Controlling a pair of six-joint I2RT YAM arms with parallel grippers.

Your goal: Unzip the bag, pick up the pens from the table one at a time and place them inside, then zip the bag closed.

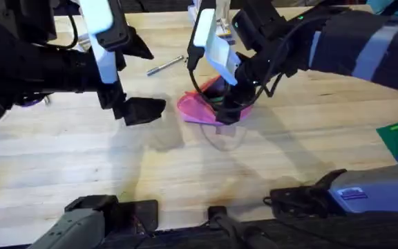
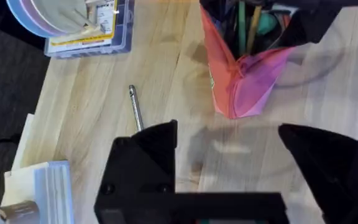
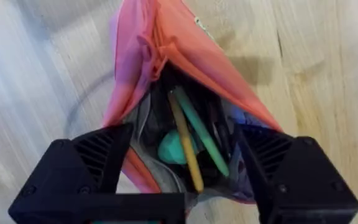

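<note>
left end effector [image 1: 144, 109] spread and empty, high over the tabletop [image 1: 81, 166] beside the bag [image 1: 202, 108]. right end effector [image 3: 185, 162] spread over the unzipped bag's mouth, pens [image 3: 194, 140] inside. one silver pen [image 1: 165, 66] lies on the tabletop beyond.

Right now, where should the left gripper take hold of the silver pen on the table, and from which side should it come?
Grip the silver pen near mid-shaft, coming straight down from above with the fingers across its narrow width. It lies flat on the table, apart from the bag, and the left gripper is open nearby, so a top-down pinch probably suits it.
</note>
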